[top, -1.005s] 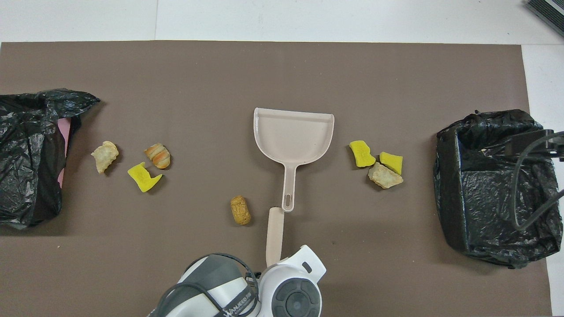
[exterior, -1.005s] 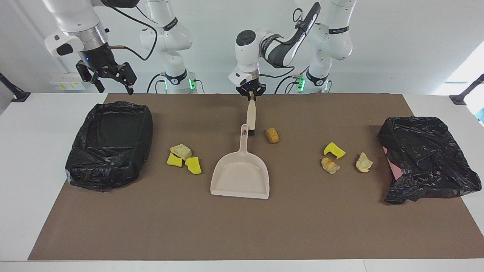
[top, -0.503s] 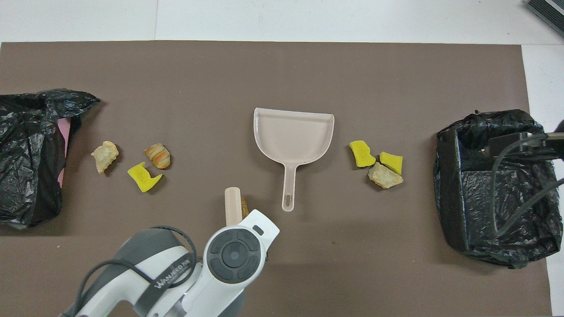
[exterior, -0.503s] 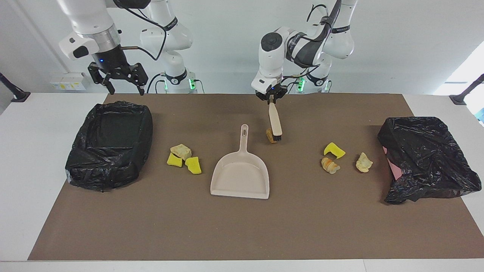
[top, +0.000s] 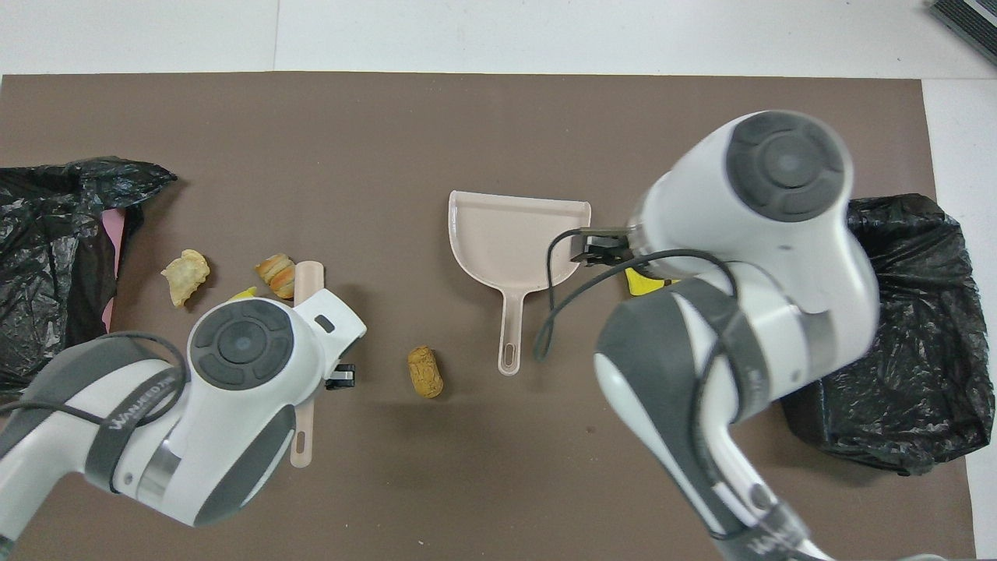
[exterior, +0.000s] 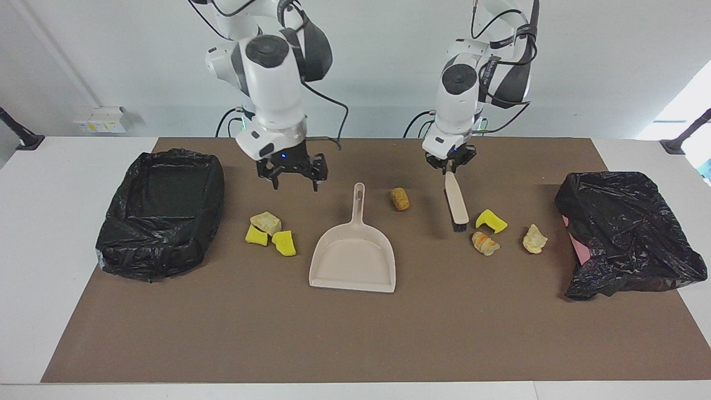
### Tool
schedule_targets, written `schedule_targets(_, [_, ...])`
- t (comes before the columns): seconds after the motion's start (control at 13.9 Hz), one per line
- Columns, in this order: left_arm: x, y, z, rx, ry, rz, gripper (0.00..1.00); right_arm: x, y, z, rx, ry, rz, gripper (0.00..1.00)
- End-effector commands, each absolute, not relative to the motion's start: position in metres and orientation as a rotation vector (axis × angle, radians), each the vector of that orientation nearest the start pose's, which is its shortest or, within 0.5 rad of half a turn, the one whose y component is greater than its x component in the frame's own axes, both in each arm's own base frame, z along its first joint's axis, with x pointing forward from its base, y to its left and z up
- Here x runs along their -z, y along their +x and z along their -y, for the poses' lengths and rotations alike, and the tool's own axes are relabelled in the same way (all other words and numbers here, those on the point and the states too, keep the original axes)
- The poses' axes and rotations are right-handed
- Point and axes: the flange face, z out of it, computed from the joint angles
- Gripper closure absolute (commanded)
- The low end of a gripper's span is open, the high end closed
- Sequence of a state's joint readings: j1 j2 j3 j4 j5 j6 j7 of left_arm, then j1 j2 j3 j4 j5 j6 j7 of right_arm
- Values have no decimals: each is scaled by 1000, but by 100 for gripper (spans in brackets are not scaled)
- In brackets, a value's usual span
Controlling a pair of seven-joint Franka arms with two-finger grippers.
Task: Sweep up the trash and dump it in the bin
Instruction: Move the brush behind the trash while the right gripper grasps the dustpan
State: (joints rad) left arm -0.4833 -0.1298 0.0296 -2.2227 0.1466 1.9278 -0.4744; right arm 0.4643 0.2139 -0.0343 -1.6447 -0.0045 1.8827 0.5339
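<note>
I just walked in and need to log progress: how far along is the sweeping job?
Early. Nothing is swept: the dustpan lies bare and all seven scraps, like the brown chunk, sit on the mat. The left gripper grips the brush by the yellow piece; the right gripper hangs open. Sweeping and dumping remain.

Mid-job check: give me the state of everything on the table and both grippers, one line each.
left gripper: shut on the brush handle.
brush: held, tilted, bristles down beside the yellow piece.
right gripper: open, empty, over the mat beside the dustpan handle.
dustpan: flat on the mat, empty, not held.
trash: all seven pieces on the mat, none in the dustpan.
open bin: lined, nothing visible inside.
other bin: covered by its black bag.
</note>
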Motion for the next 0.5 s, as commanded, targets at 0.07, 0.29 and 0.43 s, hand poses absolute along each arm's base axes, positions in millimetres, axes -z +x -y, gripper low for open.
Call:
schedule_targets(0.07, [-410,475,129,-83,-2932,-120,100,-439,567,-318,-18,-3124,-291,0])
schedule_targets(0.29, [-405,498,58,-53,-2943,-179,100,-387,546,-370,-58,-3147,-277,0])
schedule_targets(0.43, [-405,507,13,-26,-2947,-242,100,-363,537,-370,-62,-3144,-264,0])
